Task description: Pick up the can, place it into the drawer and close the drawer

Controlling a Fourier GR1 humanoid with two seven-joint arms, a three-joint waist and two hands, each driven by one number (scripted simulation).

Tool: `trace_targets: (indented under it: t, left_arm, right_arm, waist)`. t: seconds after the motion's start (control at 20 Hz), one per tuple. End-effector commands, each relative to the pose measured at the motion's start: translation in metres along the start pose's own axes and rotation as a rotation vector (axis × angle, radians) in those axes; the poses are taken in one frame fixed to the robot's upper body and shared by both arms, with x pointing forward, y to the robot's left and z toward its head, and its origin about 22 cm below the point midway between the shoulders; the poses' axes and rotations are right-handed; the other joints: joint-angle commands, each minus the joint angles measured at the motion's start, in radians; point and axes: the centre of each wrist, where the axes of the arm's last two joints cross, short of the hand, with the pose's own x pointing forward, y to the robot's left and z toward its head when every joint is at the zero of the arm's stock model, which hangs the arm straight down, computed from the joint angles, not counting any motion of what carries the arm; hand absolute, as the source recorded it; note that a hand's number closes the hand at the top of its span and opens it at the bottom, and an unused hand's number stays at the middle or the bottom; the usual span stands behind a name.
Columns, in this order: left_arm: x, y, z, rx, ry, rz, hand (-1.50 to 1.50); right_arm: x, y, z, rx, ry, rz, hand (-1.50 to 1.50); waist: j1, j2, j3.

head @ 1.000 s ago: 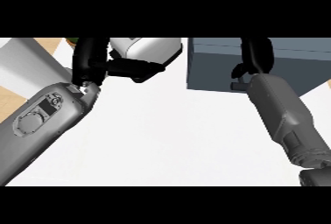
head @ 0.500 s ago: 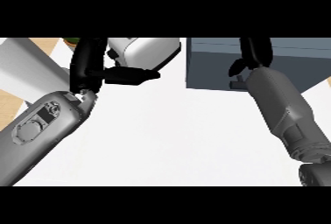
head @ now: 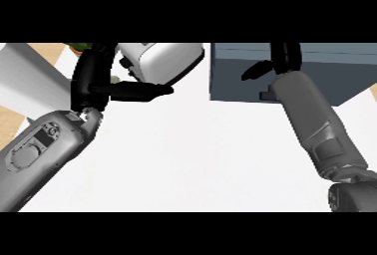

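The left hand (head: pixel 110 84) lies beside the white appliance (head: pixel 158 60), fingers straight and empty, while right hand (head: pixel 283 57), swinging inward since a moment ago, reaches over the grey drawer unit (head: pixel 236 74), its grasp impossible to tell.

The counter (head: pixel 191 149) is a plain white top filling most of the view. At its far edge sit a white rounded appliance (head: pixel 165 60), left of centre, and a dark grey-blue drawer box (head: pixel 236 74) to the right. A white block (head: pixel 26 74) lies at the far left.
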Motion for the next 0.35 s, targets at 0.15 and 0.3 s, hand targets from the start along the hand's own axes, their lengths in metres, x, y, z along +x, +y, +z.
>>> trace_targets:
  t: [0.15,0.3]
  left_arm:
    - [-0.017,0.007,0.004,0.033,0.01,-0.006,-1.5]
    - [-0.014,0.024,0.01,0.026,0.015,0.007,-1.5]
  right_arm:
    - [0.049,-0.009,-0.034,-0.09,0.072,-0.397,-1.5]
    - [0.034,-0.005,-0.024,-0.09,0.07,-0.407,-1.5]
  waist:
    - [-0.009,-0.013,-0.006]
    - [-0.009,-0.018,-0.006]
